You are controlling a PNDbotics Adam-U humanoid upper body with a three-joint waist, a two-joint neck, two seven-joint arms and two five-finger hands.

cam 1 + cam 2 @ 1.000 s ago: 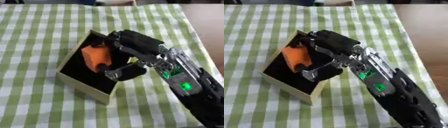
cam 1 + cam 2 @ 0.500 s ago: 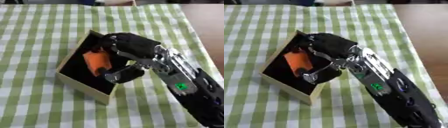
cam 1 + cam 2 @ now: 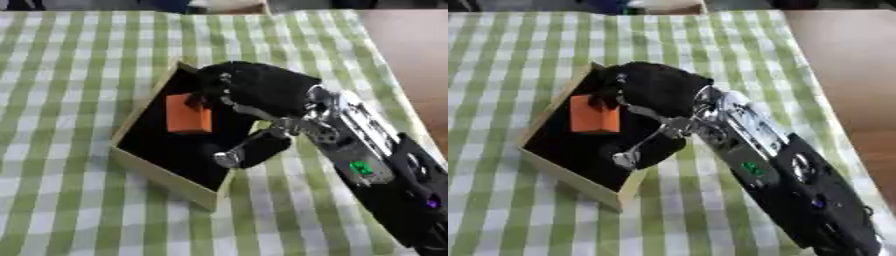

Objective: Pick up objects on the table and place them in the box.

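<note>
An orange block [image 3: 188, 114] lies flat on the black floor of the shallow tan-rimmed box [image 3: 157, 173], toward its far left side. My right hand [image 3: 262, 90] hangs over the box's far right part. Its fingertips [image 3: 210, 96] sit at the block's upper right corner, and I cannot tell whether they touch it. The thumb [image 3: 252, 150] points down toward the box's near wall, well apart from the block, so the hand is open. My left hand shows in neither view.
The box sits askew on a green and white checked cloth [image 3: 79, 60]. Bare brown tabletop [image 3: 411, 60] shows at the right, beyond the cloth's edge. My right forearm [image 3: 376, 170] crosses the lower right.
The orange block, held tilted between fingers and thumb a second ago, now lies flat in the box. The thumb has swung away from it.
</note>
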